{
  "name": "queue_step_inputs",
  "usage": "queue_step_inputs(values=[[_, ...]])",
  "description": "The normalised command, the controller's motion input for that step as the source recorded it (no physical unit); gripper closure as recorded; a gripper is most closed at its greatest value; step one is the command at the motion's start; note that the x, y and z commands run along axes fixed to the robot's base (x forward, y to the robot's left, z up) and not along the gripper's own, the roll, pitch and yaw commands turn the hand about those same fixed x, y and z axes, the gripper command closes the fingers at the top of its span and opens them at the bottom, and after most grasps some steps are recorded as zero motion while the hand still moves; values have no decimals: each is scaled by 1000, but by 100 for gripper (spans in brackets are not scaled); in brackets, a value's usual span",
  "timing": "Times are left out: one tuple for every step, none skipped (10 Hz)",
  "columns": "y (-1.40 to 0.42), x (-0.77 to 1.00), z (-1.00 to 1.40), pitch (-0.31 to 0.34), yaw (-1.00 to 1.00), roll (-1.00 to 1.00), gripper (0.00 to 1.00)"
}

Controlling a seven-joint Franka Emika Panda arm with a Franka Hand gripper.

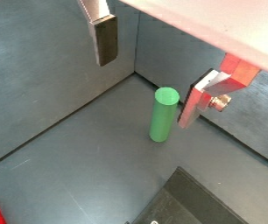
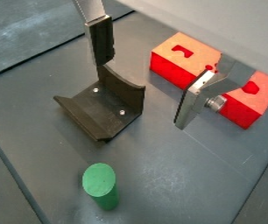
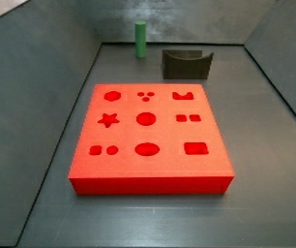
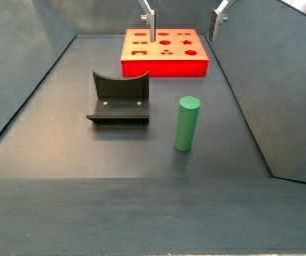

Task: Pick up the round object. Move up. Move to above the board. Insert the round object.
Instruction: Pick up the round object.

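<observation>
your gripper (image 2: 143,92) open and empty high above the floor, green peg (image 4: 185,123) upright on the floor, near the dark u-shaped block (image 4: 120,98)

— Where is the gripper (image 4: 183,12) here?

— High above the grey floor (image 4: 62,140), short of the board (image 4: 167,52). Only its two fingers (image 4: 149,17) show, hanging down from the upper edge of the picture, spread wide apart with nothing between them.

— And the board?

— Flat and bright red, beyond the fingers, its cut-out holes facing up.

— The round object (image 4: 185,124)?

— Standing upright, well apart from the gripper, far nearer the camera than the board, untouched.

— Anything else?

— A dark U-shaped block (image 4: 118,98), lying below the gripper, off to one side, close to the peg but apart from it.
</observation>
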Motion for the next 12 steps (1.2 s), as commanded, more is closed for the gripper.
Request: queue_step_inputs(values=[[0,0,0,0,0,-4,0],[0,0,0,-14,0,0,0],[83,-243,-6,-74,-49,-37,0],[694,0,-57,0,17,-61,0],[909,0,-129,0,129,-89,0],[863,-34,-286,0,137,-37,0],[757,0,-343,0,126,0,0],[626,-23,-440,-57,111,0,0],[160,-3,-71,-26,0,-61,0],[-26,326,-240,0,0,0,0],[0,223,-726,-30,0,89,0],[0,51,-831,-61,0,123,0]])
